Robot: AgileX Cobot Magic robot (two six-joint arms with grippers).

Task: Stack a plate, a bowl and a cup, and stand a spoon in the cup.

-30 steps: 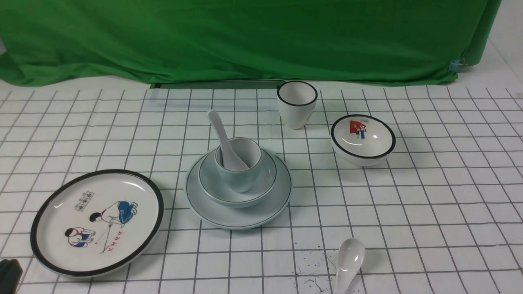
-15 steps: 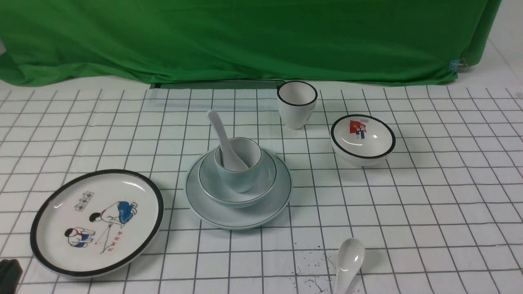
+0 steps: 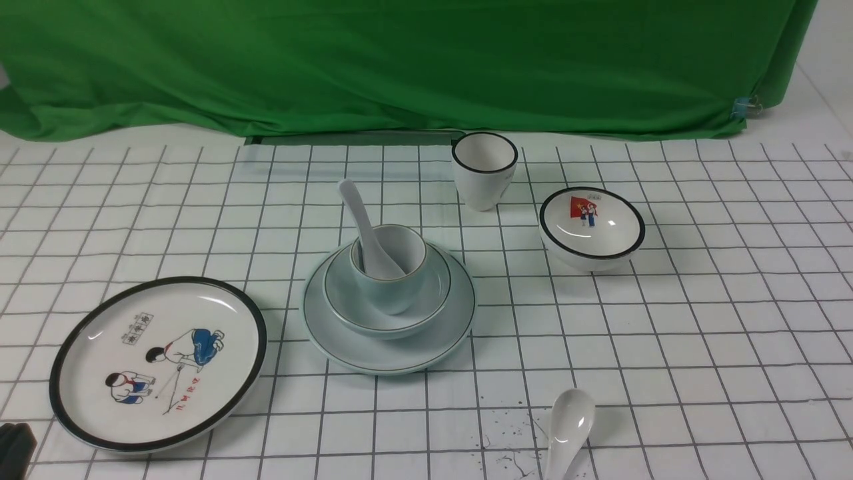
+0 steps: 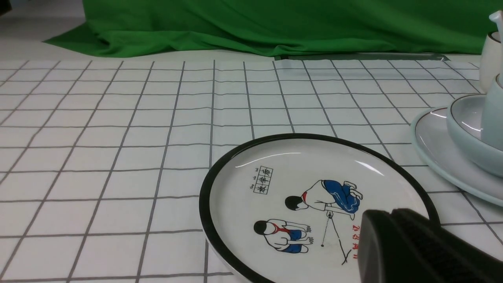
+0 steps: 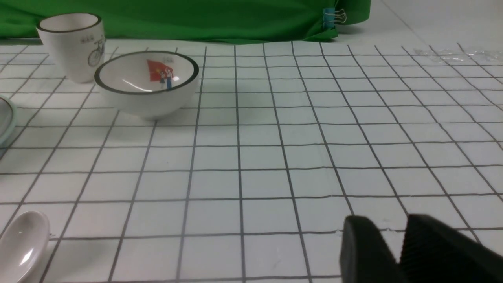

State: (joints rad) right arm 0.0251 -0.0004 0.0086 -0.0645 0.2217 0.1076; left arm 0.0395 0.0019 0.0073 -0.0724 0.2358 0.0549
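The pale blue-green plate [image 3: 388,353] lies mid-table. The grey-green bowl [image 3: 346,313] sits on it. The blue-green cup [image 3: 390,293] stands in the bowl. A white spoon [image 3: 360,213] stands in the cup, with its handle leaning up and to the left. The stack's edge shows in the left wrist view [image 4: 440,149]. My left gripper [image 3: 13,450] is at the near left corner. In its wrist view [image 4: 391,214] it is shut and empty over the cartoon plate's near edge. My right gripper [image 5: 387,228] is well above bare cloth, empty, with its tips a narrow gap apart.
A cartoon plate with a black rim [image 3: 158,363] lies at the near left. A white black-rimmed cup [image 3: 484,170] and a small picture bowl [image 3: 592,229] stand at the back right. A second white spoon [image 3: 566,427] lies near the front edge. A green cloth hangs behind.
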